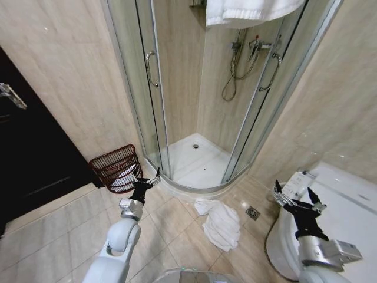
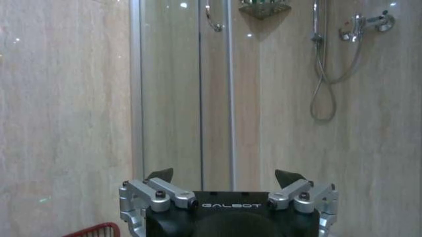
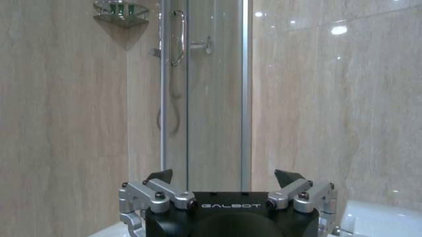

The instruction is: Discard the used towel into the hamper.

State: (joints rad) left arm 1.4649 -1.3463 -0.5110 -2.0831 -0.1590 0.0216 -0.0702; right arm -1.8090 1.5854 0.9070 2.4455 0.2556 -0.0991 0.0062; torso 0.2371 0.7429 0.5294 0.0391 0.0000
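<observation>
From the head view, the used towel (image 1: 221, 222) lies crumpled on the glossy tiled floor (image 1: 53, 236) just in front of the curved shower tray (image 1: 197, 162); it looks soft, light and limp, so I judge a pinch on a raised fold would serve best, while the hamper (image 1: 118, 167), stiff reddish-brown wire, stands against the wall near the left end effector (image 1: 145, 180). In the left wrist view, the left end effector (image 2: 224, 176) has its 2 fingers spread and empty. In the right wrist view, the right end effector (image 3: 224, 176) is likewise spread, facing the smooth glass shower door (image 3: 204, 94).

A crumpled white towel (image 1: 220, 221) lies on the floor, lower centre. The reddish-brown wire hamper (image 1: 117, 168), centre left, stands tilted against the wall.
</observation>
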